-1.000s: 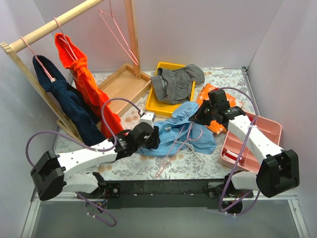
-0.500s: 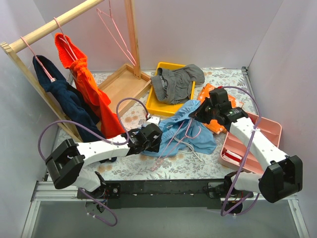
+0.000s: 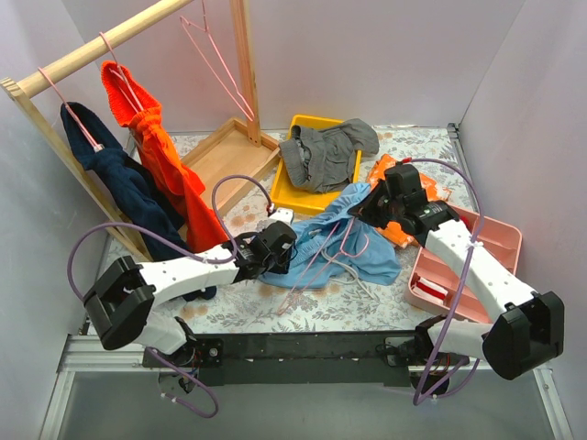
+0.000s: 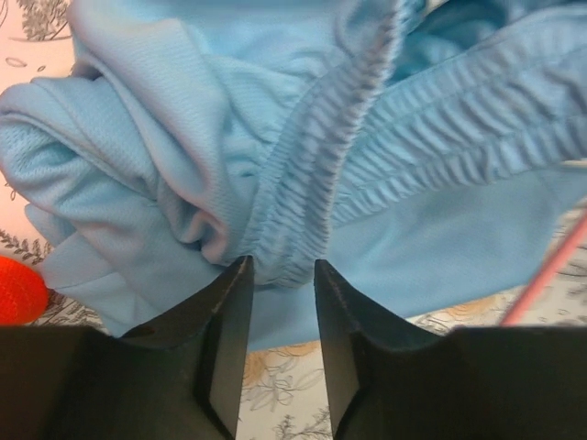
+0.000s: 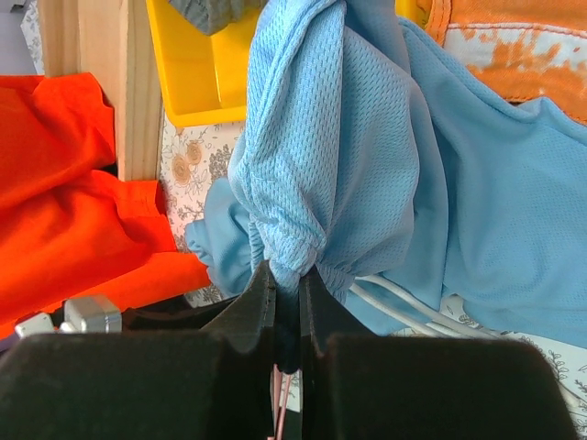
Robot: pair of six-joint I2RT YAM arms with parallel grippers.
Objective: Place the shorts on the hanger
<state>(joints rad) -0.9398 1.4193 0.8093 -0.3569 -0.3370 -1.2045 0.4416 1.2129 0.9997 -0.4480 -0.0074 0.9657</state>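
The light blue shorts (image 3: 371, 257) lie crumpled on the floral table. The pink wire hanger (image 3: 312, 266) lies slanted across them. My right gripper (image 3: 367, 209) is shut on a bunched fold of the shorts (image 5: 367, 137) and holds it raised; pink hanger wire (image 5: 280, 394) shows between its fingers below the grip. My left gripper (image 3: 275, 247) is open at the shorts' left edge. In the left wrist view the elastic waistband (image 4: 303, 183) sits just at its fingertips (image 4: 240, 270), and a bit of pink hanger (image 4: 550, 275) shows at the right.
A yellow tray (image 3: 284, 188) holds dark grey shorts (image 3: 326, 151). An orange cloth with white marks (image 3: 408, 188) and a pink tray (image 3: 500, 238) are on the right. A wooden rack (image 3: 83, 60) with orange and navy garments and another pink hanger (image 3: 220, 64) stands on the left, a wooden tray (image 3: 225, 156) behind.
My left arm has swung so its gripper points into the shorts' left edge. My right gripper has lifted its fold of the shorts slightly up.
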